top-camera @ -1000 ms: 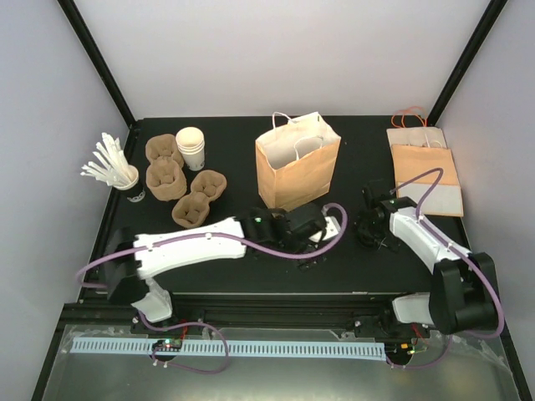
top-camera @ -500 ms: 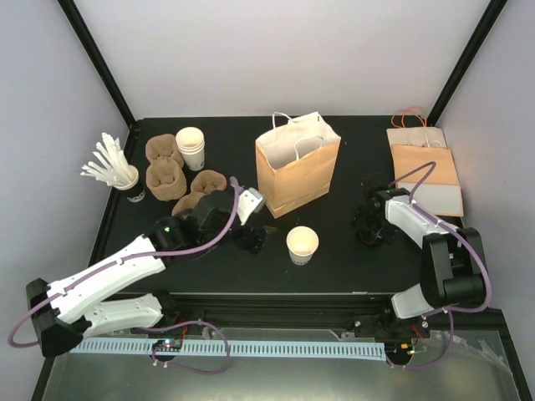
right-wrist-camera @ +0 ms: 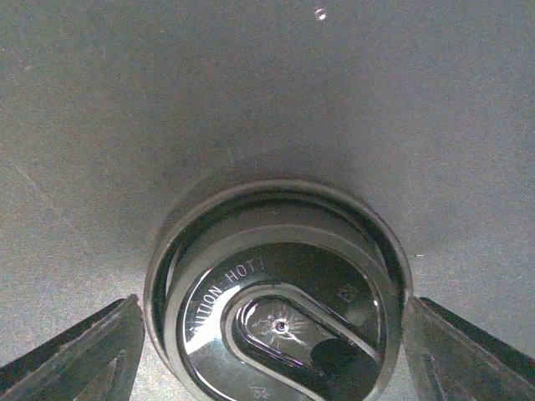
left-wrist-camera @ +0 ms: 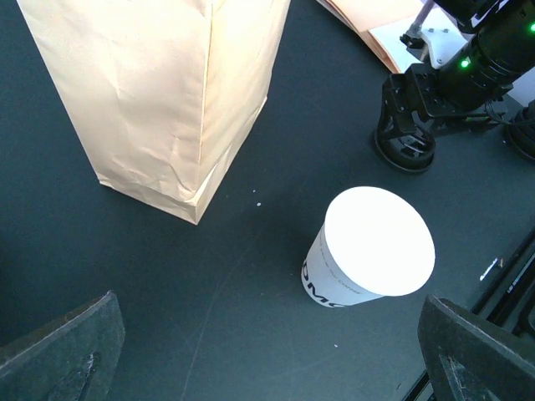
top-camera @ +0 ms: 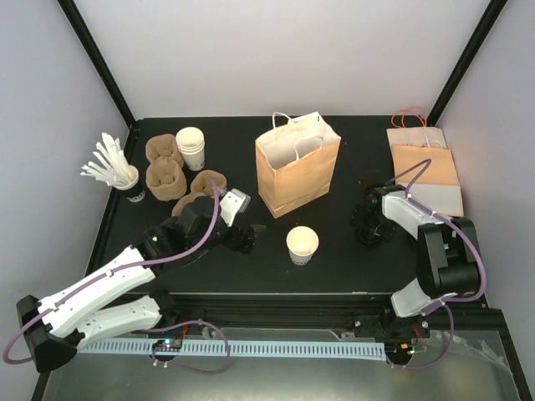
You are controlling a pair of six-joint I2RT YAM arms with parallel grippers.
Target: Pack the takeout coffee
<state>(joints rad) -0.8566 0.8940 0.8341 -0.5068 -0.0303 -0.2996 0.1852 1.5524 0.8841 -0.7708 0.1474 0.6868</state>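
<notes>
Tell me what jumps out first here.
A lidless white paper cup stands alone near the front of the table, just in front of the upright brown paper bag. A black lid lies flat to the right, with the fingers of the right gripper against both sides of its rim. The left gripper hangs open left of the cup.

Stirrer cup [top-camera: 129, 188], white cup stack [top-camera: 191, 149], pulp cup carriers [top-camera: 165, 178] far left; flat bags [top-camera: 426, 171] far right.
</notes>
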